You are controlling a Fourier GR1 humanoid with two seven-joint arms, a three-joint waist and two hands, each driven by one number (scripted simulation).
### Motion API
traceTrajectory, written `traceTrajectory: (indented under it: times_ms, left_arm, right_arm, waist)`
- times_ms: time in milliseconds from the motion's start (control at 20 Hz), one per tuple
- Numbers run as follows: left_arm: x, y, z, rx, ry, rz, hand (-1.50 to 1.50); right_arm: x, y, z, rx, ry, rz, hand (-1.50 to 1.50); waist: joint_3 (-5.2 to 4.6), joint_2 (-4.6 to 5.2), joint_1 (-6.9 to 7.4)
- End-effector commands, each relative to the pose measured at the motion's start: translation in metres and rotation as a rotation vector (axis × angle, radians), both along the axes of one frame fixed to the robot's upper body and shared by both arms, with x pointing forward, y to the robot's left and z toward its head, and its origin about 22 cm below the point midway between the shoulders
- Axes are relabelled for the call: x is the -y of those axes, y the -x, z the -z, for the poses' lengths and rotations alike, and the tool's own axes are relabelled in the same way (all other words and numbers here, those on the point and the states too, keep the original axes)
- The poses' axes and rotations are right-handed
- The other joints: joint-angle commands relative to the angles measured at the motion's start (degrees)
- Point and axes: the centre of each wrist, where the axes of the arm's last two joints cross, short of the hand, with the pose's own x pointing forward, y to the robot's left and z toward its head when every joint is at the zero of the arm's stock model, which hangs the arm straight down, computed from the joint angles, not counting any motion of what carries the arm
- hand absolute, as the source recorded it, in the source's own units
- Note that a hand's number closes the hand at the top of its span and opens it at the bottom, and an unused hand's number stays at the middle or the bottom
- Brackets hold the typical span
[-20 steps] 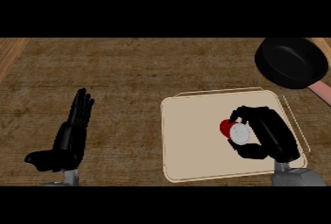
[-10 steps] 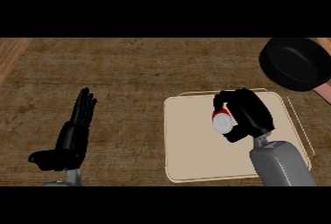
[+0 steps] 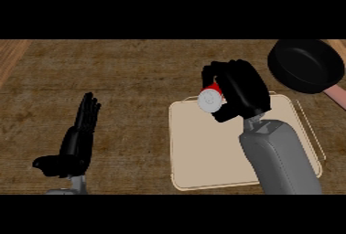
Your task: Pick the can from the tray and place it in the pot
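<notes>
The right hand, fingers curled round the can, has lifted it off the tray and carried it over the tray's far edge. The pot at the worktop's far right corner is next. The left hand rests open near the left edge.

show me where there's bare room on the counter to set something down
Bare counter lies between the left hand and the tray, and along the far edge. The tray's near part is bare too. It is crowded far right, around the right hand, can and pot.
</notes>
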Motion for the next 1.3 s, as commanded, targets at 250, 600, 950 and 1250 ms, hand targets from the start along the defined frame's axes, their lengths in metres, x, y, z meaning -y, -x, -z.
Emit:
traceTrajectory:
  times_ms: [250, 600, 950, 1250]
  left_arm:
    - [-0.014, -0.003, 0.001, 0.004, 0.001, -0.014, 0.00]
    - [0.000, -0.002, 0.012, 0.003, -0.004, 0.008, 0.00]
    - [0.007, -0.012, -0.008, -0.001, -0.001, -0.004, 0.00]
    - [0.010, -0.004, 0.003, 0.014, -0.026, 0.023, 0.00]
  right_arm:
    - [0.028, 0.013, -0.051, 0.164, -0.007, 0.236, 1.50]
    - [0.061, -0.014, -0.074, 0.179, -0.043, 0.358, 1.50]
    - [0.116, -0.055, -0.054, 0.165, -0.030, 0.454, 1.50]
    - [0.189, -0.084, -0.057, 0.162, -0.056, 0.517, 1.50]
  waist:
    - [0.02, 0.01, -0.38]
    - [0.01, 0.14, -0.15]
    - [0.03, 0.21, 0.06]
    - [0.06, 0.63, 1.00]
